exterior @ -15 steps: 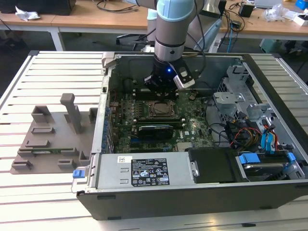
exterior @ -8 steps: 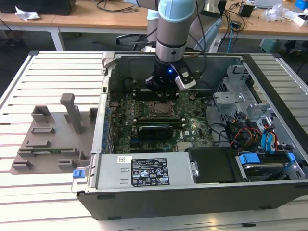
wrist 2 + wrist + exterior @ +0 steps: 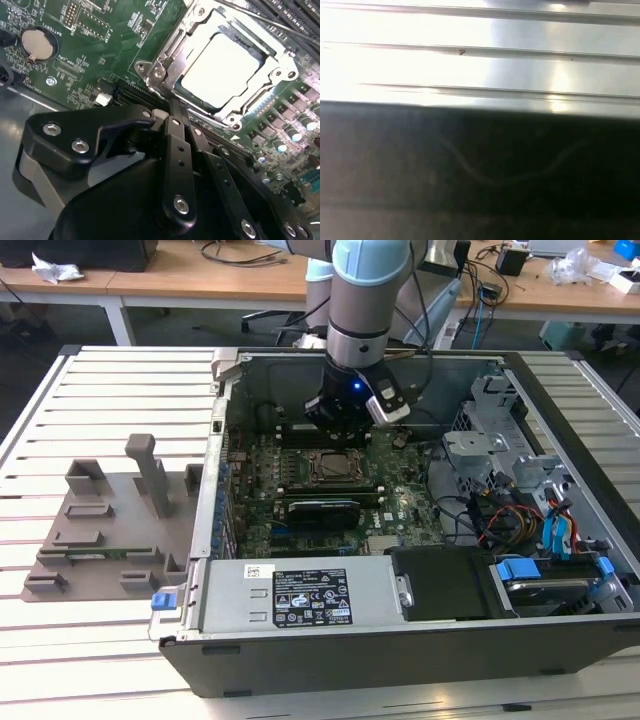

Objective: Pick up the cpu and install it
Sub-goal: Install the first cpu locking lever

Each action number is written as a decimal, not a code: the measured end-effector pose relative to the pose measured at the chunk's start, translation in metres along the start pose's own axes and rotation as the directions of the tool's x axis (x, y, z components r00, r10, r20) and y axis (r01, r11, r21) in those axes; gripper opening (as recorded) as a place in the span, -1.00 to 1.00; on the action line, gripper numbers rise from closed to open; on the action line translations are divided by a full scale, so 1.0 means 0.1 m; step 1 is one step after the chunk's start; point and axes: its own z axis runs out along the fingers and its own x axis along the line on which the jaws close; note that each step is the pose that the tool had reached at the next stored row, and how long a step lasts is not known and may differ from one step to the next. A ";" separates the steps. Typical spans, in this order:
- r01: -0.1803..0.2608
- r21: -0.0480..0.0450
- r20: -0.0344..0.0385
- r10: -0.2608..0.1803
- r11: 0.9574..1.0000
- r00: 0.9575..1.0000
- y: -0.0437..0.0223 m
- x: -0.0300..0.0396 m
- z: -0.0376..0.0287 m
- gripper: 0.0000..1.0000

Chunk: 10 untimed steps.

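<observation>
A robotics or electronics laboratory. An opened desktop computer case (image 3: 420, 640), its green motherboard (image 3: 330, 505) exposed, lies on a slatted aluminium worktable (image 3: 110, 390) directly beneath the robot arm (image 3: 368, 290). Beside the case, well apart from the arm, sits a grey fixture block (image 3: 110, 525). Behind the arm stand wooden benches (image 3: 190, 280) strewn with cables (image 3: 235, 252).

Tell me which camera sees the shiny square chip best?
The second wrist view: the cpu looks big and bright there, sitting inside its metal socket frame. The exterior view shows that spot small and far off. The first wrist view gives blurry pale bands and a dark strip.
</observation>
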 end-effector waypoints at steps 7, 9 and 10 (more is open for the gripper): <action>0.000 0.048 -0.003 0.000 0.999 1.000 -0.045 0.003 -0.114 -0.78; 0.000 0.065 -0.003 0.000 0.998 1.000 -0.064 0.004 -0.114 -0.78; 0.000 0.075 -0.004 0.000 0.997 1.000 -0.078 0.004 -0.116 -0.78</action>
